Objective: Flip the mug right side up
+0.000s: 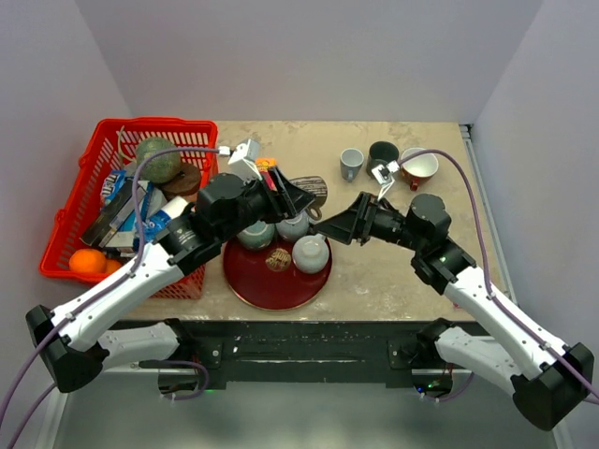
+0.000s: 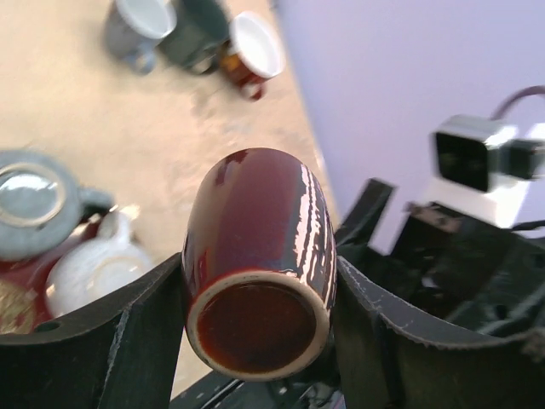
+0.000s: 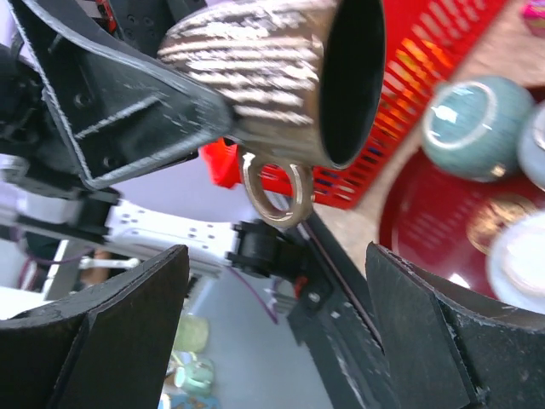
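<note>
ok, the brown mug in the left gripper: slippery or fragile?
Probably slippery: the mug has a glossy glaze with bright reflections. Likely rigid but chip-prone, looks ceramic. Held on its side in the left gripper, its round body could twist.

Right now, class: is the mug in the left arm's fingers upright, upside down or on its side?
On its side. The mug, clamped between the left fingers, points its mouth sideways with the handle hanging below.

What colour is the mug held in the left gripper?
The mug is glossy dark red-brown with a pale ring around its base. It shows best in the left wrist view.
</note>
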Robot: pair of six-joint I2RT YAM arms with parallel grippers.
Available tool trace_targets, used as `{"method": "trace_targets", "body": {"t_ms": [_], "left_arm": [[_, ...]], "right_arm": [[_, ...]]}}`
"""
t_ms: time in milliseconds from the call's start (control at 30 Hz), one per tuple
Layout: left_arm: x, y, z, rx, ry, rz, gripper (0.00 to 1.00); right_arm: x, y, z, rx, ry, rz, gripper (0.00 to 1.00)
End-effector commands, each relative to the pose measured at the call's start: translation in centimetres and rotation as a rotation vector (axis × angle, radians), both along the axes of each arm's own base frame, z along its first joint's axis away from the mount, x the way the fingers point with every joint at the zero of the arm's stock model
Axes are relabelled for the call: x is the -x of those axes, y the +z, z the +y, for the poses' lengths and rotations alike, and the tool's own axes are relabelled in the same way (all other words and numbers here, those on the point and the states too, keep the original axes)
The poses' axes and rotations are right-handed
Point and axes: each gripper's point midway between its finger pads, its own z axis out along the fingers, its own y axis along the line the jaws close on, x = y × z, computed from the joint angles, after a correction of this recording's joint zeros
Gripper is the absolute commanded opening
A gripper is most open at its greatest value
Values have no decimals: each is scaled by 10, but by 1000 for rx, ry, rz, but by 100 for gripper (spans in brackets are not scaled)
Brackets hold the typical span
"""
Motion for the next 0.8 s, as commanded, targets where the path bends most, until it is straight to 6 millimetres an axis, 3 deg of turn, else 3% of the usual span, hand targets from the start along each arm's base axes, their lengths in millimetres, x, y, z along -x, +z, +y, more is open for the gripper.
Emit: {"method": "trace_targets", "body": {"t_ms": [0,133,400,567,767], "left_arm": [[10,92,-4,236,-65,-233,28],[27,117,-3,326,-123,-272,28],[38,129,0,395,-161,-327,28],[43,128,-1,418,-182,-338,28],[47,126,-4,438,-211,-353,28]], "right_arm": [[8,54,7,-162,24,-102,88],[9,78,10,-234,36,-132,87],[15,124,9,-376,52,-200,83],[15,128,12,-405,72,-203,77],[15,126,19,-425,89,-202,53]]}}
